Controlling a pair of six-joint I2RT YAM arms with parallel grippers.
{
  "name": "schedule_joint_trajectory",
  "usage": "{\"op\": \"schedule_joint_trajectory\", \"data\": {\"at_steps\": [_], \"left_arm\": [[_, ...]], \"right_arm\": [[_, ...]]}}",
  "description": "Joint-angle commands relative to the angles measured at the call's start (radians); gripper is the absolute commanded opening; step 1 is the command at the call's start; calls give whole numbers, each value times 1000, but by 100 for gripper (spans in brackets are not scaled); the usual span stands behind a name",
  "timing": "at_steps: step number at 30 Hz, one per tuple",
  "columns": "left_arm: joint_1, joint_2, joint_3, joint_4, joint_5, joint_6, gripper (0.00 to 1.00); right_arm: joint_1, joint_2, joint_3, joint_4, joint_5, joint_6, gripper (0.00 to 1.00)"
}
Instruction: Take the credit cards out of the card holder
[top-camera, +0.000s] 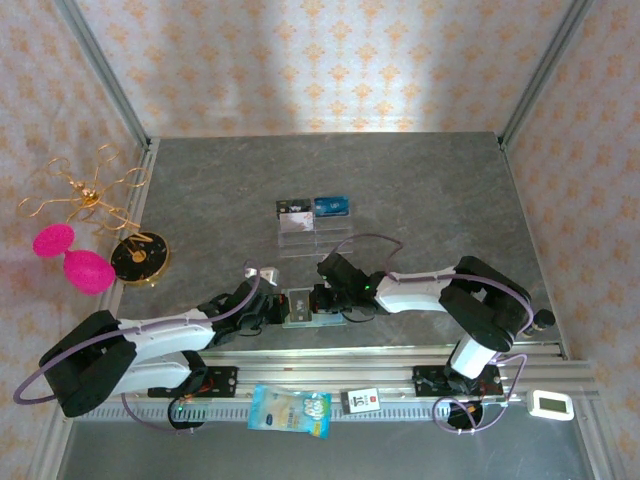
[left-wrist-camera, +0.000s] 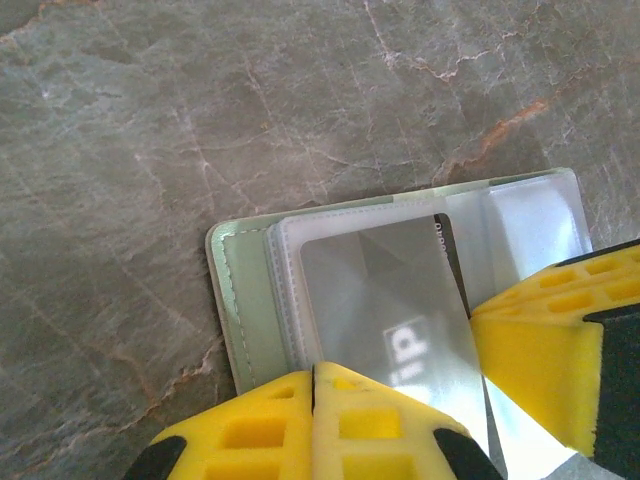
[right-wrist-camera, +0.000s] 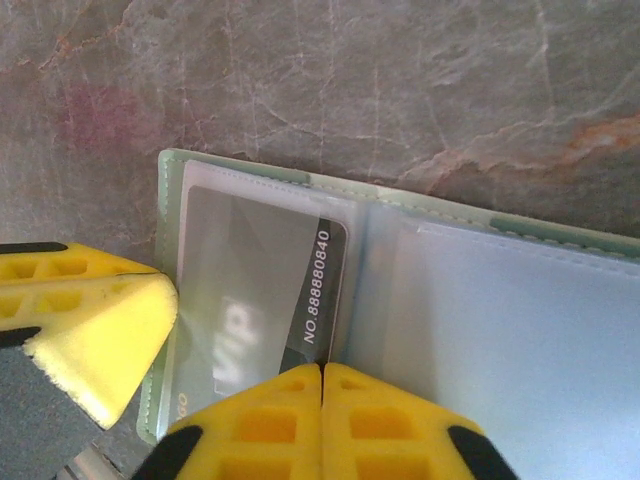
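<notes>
Flat and spread open on the grey table (top-camera: 420, 190): the card holder (top-camera: 299, 307), sage-green cover down, clear pockets (right-wrist-camera: 500, 320) up. Tucked in one pocket of the card holder, a greyish card (right-wrist-camera: 255, 285) marked VIP, with a long number along one edge and its dark edge strip close to the card holder's middle fold.

On the card holder from the left side: the left gripper (left-wrist-camera: 313, 400), shut, yellow pads pressed face to face with only a seam between them. Tips down on the near edge of the card, on top of the pocket. Hard to tell whether any plastic is caught in that seam.

On the card holder from the right side: the right gripper (right-wrist-camera: 322, 400), likewise closed pad to pad, tips resting about midway along the card's long edge, just beside the middle fold. Both sets of tips close together on the same half of the card holder, with the card between them. The card holder's other half bare, its clear pocket lying flat.

Well beyond the card holder, toward the back wall: an acrylic rack (top-camera: 312, 238) carrying a blue card (top-camera: 331, 206) and a dark card (top-camera: 293, 209) side by side.
</notes>
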Motion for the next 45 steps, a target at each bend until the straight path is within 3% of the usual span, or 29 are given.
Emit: {"op": "schedule_joint_trajectory", "data": {"at_steps": [1,9,17,21,30,39,45], "left_arm": [[-4,34,-9,-57,35,16,0],[11,-18,-30,-78,16,10,0],[0,-110,21,-100,20,27,0],[-26,-67,54,-77,29,37,0],[-46,39,86,-9,42,57,0],[-46,138,78,22,57,51,0],[-46,129,67,-4,49,43,0]], "right_arm": [[5,10,-16,24,-10,-8,0],[5,-86,-72,-33,97,24,0],[5,-96,-83,-10,78,18,0],[4,-122,-89,-2,96,19,16],[5,-101,-81,3,88,14,26],[5,-40,-59,31,37,1,27],[4,-55,-65,3,89,15,13]]}}
